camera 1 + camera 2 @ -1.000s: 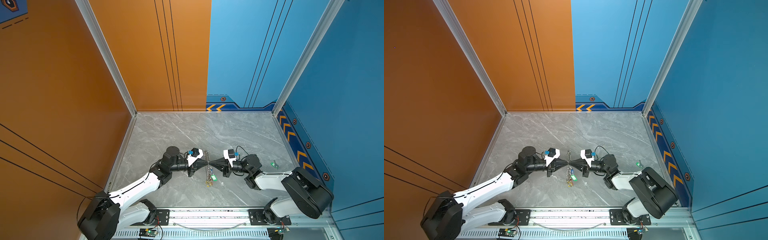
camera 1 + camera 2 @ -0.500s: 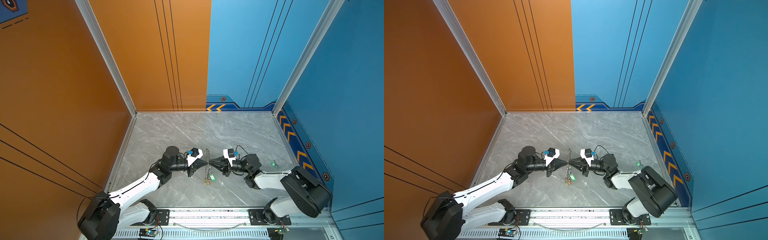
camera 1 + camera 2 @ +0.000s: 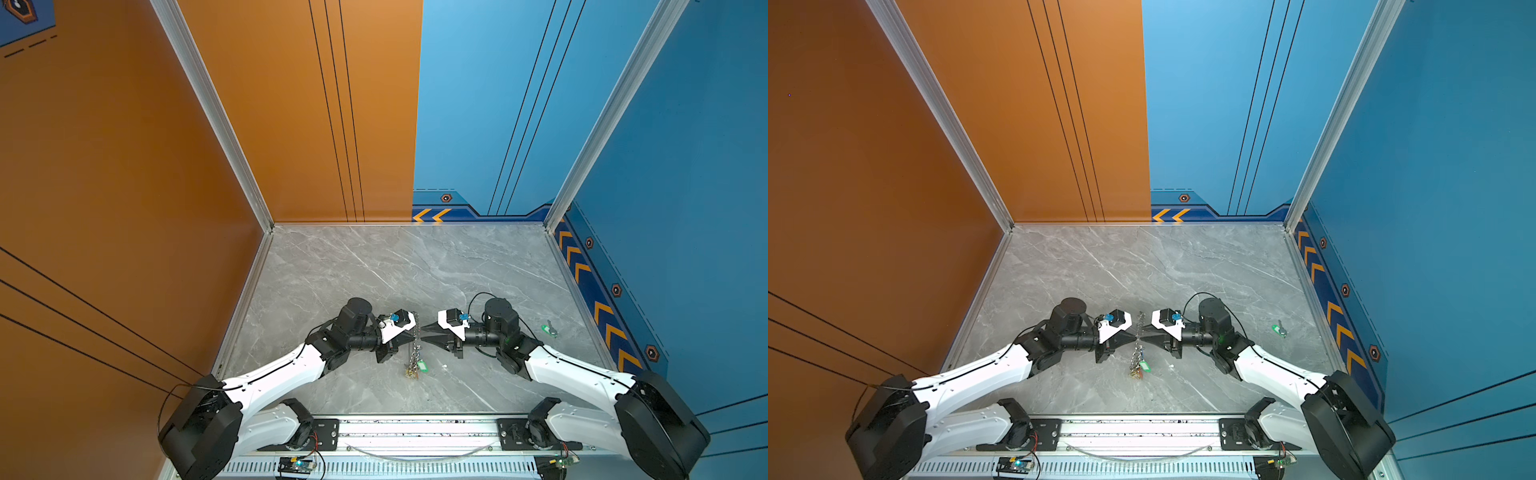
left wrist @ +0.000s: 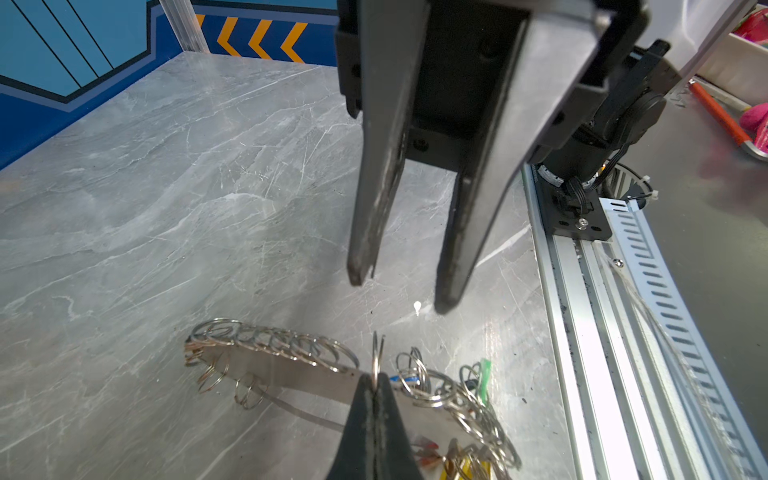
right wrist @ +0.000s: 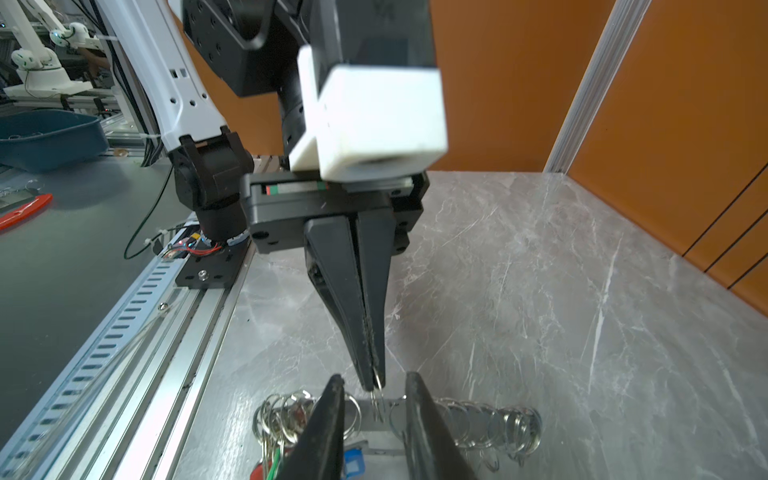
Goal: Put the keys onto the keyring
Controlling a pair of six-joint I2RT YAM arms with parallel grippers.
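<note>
The keyring (image 3: 415,348) hangs edge-on like a chain between my two grippers in both top views (image 3: 1138,351). Several keys with green, blue, red and yellow tags (image 4: 482,374) are bunched at its lower end (image 5: 353,463). My left gripper (image 4: 376,380) is shut on one small silver ring at the rim of the keyring's flat plate (image 4: 291,372). Facing it, my right gripper (image 5: 374,384) is open, its fingers (image 5: 334,390) just short of and above that ring and the left gripper's tip. One green-tagged key (image 3: 549,329) lies alone on the table at the right.
The grey marble table (image 3: 374,266) is walled in orange on the left and blue on the right. A metal rail (image 3: 415,428) with both arm bases runs along the front edge. A small white speck (image 3: 444,366) lies near the keyring.
My right gripper's jaws have gone from shut to open, clear of the ring. The left gripper has stayed shut on the ring, and both grippers have come a little lower, the right arm's elbow swinging outward.
</note>
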